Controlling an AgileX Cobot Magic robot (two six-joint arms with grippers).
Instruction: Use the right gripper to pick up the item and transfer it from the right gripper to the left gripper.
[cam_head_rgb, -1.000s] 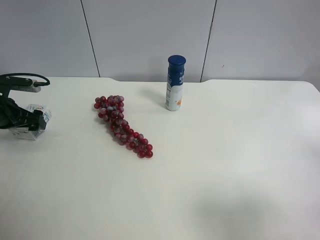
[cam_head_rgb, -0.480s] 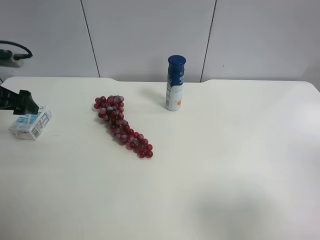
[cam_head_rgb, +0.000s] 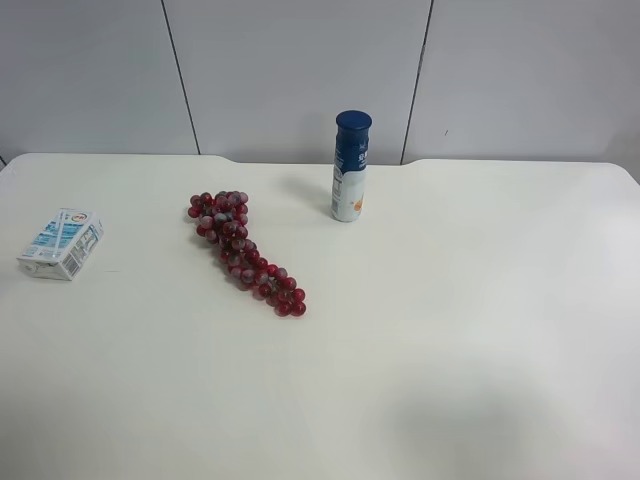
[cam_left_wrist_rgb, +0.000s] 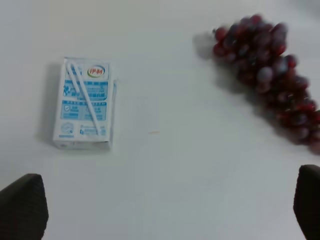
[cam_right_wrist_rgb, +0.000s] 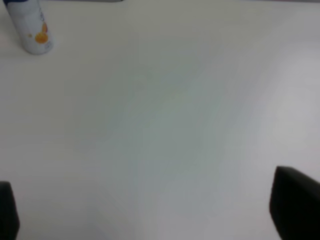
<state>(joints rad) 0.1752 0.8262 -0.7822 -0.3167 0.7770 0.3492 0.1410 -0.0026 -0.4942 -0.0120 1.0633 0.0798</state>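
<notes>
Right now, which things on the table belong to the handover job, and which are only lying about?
Job:
small white-and-blue milk carton with straw, probably, since the task names no item
left gripper, open
right gripper, open

Lying about:
bunch of red grapes
tall white bottle with blue cap

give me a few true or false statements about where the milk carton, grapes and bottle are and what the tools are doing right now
1. The milk carton lies flat on the table. True.
2. The left tool is shut on the milk carton. False: it is open, its fingers wide apart, with the carton lying free on the table.
3. The blue-capped bottle stands upright. True.
4. The bunch of red grapes touches the bottle. False: bare table separates them.
5. The right tool holds the bottle. False: it is open and empty, with the bottle standing away from it.
</notes>
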